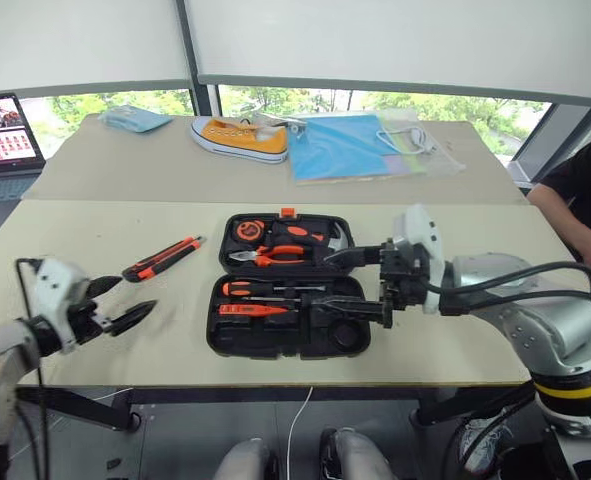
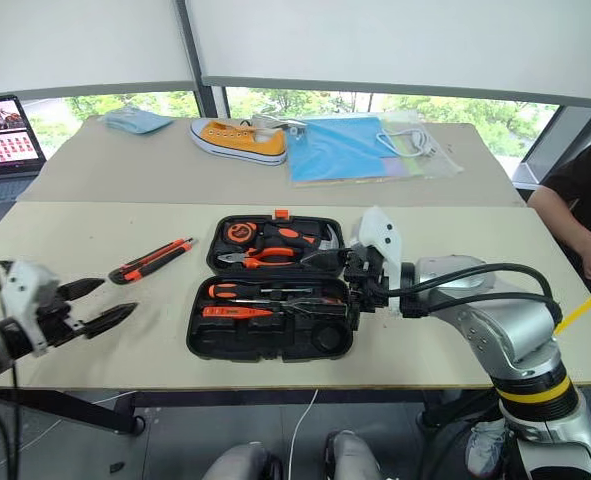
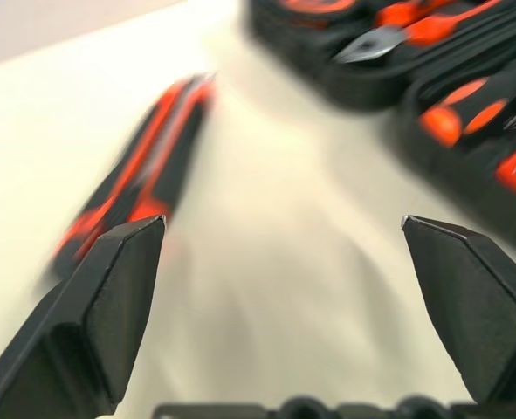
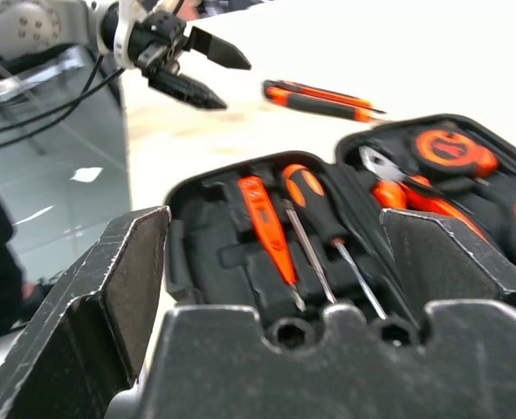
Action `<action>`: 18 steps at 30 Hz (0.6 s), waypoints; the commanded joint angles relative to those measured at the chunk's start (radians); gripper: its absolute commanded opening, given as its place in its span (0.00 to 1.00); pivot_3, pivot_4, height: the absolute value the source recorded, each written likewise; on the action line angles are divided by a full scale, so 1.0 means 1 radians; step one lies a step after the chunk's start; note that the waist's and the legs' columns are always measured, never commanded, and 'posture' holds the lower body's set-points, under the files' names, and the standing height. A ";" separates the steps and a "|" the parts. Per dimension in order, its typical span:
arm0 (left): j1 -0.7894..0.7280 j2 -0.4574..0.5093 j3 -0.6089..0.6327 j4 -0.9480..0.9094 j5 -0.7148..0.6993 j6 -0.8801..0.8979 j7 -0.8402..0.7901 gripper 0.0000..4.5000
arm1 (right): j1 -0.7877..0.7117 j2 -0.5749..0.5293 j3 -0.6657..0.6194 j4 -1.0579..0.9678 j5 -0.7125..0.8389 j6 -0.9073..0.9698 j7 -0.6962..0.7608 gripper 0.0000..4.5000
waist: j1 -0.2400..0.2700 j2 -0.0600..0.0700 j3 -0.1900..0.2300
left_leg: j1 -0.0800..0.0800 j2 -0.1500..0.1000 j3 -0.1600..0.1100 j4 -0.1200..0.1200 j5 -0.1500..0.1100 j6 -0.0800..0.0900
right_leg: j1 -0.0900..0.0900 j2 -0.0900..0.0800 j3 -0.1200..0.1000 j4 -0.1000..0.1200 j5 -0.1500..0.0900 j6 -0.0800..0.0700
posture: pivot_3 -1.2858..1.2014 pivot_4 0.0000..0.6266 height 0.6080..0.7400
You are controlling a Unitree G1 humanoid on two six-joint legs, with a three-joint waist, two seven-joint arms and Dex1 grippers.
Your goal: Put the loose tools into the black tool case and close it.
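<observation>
Beige tabletop holds open tool case, utility knife; left gripper and right gripper both gape empty.

Black case, orange-and-black knife, yellow shoe.

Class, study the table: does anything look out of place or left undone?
Yes. One orange-and-black utility knife lies loose on the table, apart from the open black tool case, where the other tools sit in recesses. It lies between the case and the open left gripper.
</observation>
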 commanded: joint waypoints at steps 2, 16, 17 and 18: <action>-0.122 0.104 -0.074 0.132 0.053 -0.061 -0.034 0.99 | -0.040 0.012 0.002 0.005 -0.027 -0.040 0.038 1.00 | 0.004 0.000 0.000 | 0.000 0.000 0.000 0.000 0.000 0.000 | 0.000 0.000 0.000 0.000 0.000 0.001 | 0.52 0.24 0.84; -0.978 0.047 -0.646 1.133 0.492 -0.333 -0.148 0.99 | 0.072 -0.013 -0.075 -0.175 0.008 0.028 -0.041 1.00 | 0.001 -0.001 0.000 | -0.004 0.000 0.001 0.000 0.006 0.006 | -0.002 0.004 -0.005 0.002 0.001 -0.001 | 0.52 0.24 0.84; -0.999 0.038 -0.658 1.177 0.507 -0.339 -0.149 0.99 | 0.079 -0.014 -0.081 -0.185 0.013 0.033 -0.049 1.00 | -0.001 -0.001 0.000 | -0.005 0.000 0.001 0.000 0.006 0.006 | -0.002 0.004 -0.007 0.002 0.001 -0.001 | 0.52 0.24 0.84; -1.019 0.026 -0.672 1.217 0.521 -0.352 -0.165 0.99 | 0.087 -0.016 -0.088 -0.198 0.017 0.039 -0.059 1.00 | -0.005 -0.001 -0.001 | -0.008 0.000 0.001 0.000 0.006 0.006 | -0.003 0.004 -0.011 0.002 0.001 -0.001 | 0.52 0.24 0.84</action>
